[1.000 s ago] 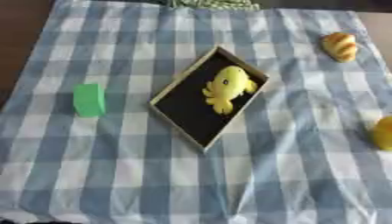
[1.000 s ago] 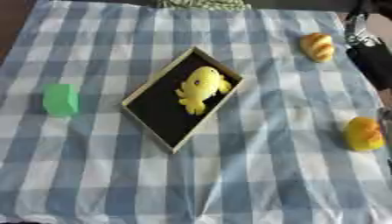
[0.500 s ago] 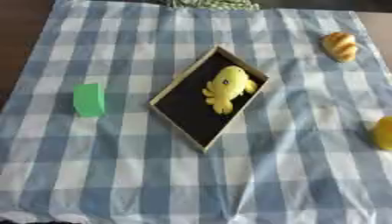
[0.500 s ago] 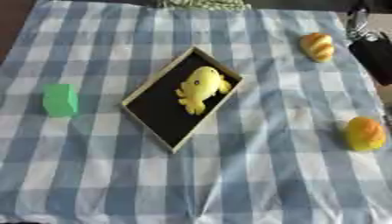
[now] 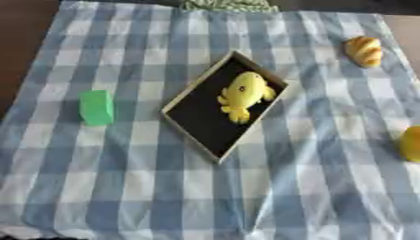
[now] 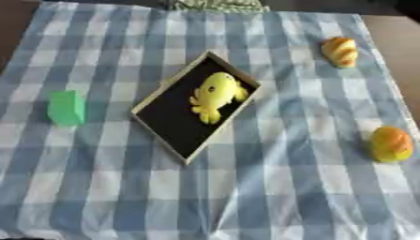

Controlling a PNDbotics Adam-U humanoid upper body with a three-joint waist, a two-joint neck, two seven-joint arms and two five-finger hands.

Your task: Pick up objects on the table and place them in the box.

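A shallow black box (image 5: 197, 117) with a pale wooden rim lies askew in the middle of the blue-and-white checked cloth. A yellow octopus-shaped toy (image 5: 243, 93) lies inside it, in the upper half. A green block (image 5: 97, 107) stands on the cloth to the box's left. A croissant-like bread piece (image 6: 340, 51) lies at the far right. An orange-yellow rounded thing (image 6: 390, 144) sits near the cloth's right edge. Neither hand shows in either view.
The checked cloth (image 6: 246, 197) covers most of the brown table (image 5: 20, 42), which shows bare at the left and upper right. A green-and-white patterned thing (image 6: 215, 5) sits at the cloth's far edge.
The dark arm that showed at the right edge of the right eye view has withdrawn almost out of sight. The things on the cloth have not moved.
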